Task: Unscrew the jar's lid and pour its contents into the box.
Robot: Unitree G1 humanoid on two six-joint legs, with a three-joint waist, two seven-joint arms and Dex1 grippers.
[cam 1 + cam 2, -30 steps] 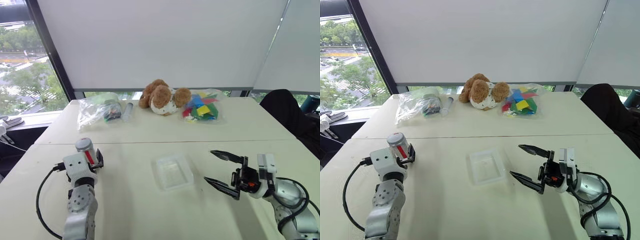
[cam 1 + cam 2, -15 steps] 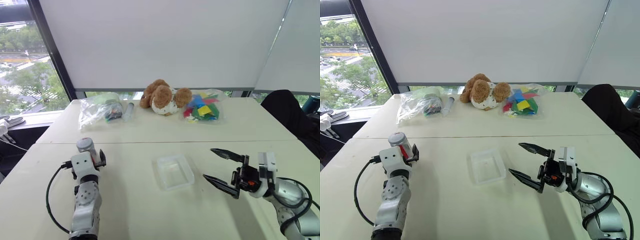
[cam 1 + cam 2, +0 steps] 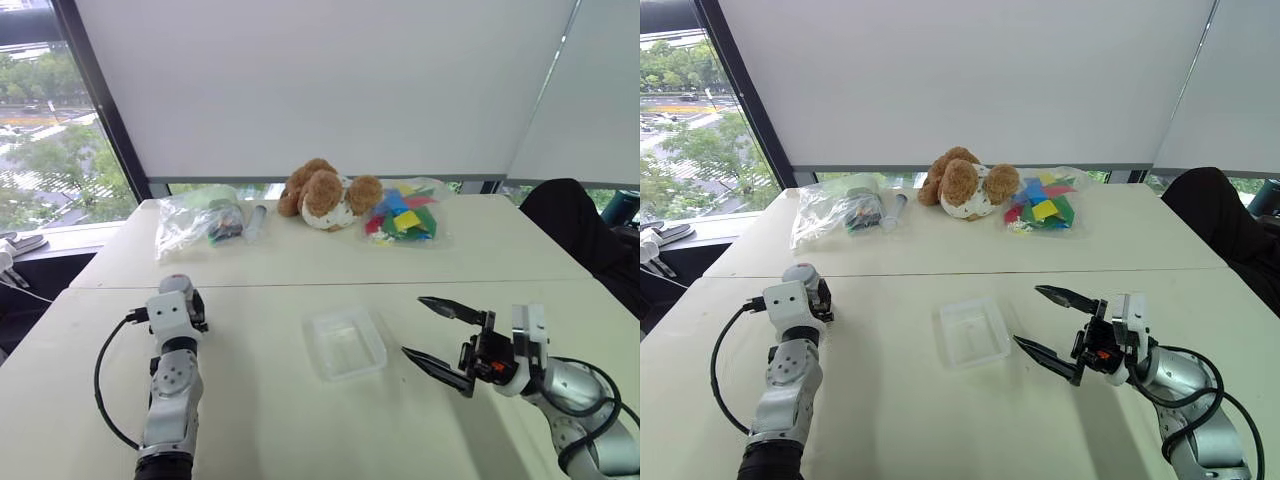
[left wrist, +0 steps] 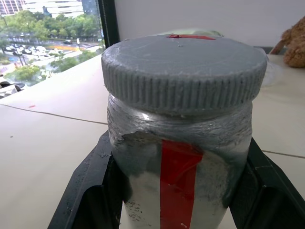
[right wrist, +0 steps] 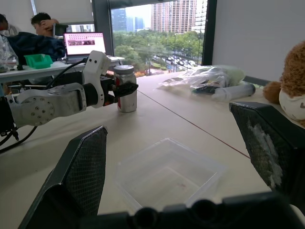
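Note:
The silvery jar (image 4: 181, 167) with its red stripe stands upright on the table at the left, and the ribbed grey lid (image 4: 183, 71) sits on it. My left gripper (image 3: 183, 300) is shut on the jar, one black finger (image 4: 90, 191) pressed against each side below the lid. The contents are hidden inside. The clear box (image 3: 345, 345) lies at mid-table, with nothing showing in it. My right gripper (image 3: 412, 326) hovers open just right of the box, pointing left towards it. From the right wrist the jar (image 5: 127, 90) shows beyond the box (image 5: 164, 141).
Along the far side of the table lie a clear bag (image 3: 195, 220), a clear tube (image 3: 255, 222), a brown teddy bear (image 3: 325, 193) and a bag of coloured pieces (image 3: 405, 215). A dark chair (image 3: 570, 225) stands at the far right. A person (image 5: 38, 21) sits at a distant desk.
My left gripper has pushed forward around the jar and closed on it; its fingers stood open before. The right gripper has stayed open in place.

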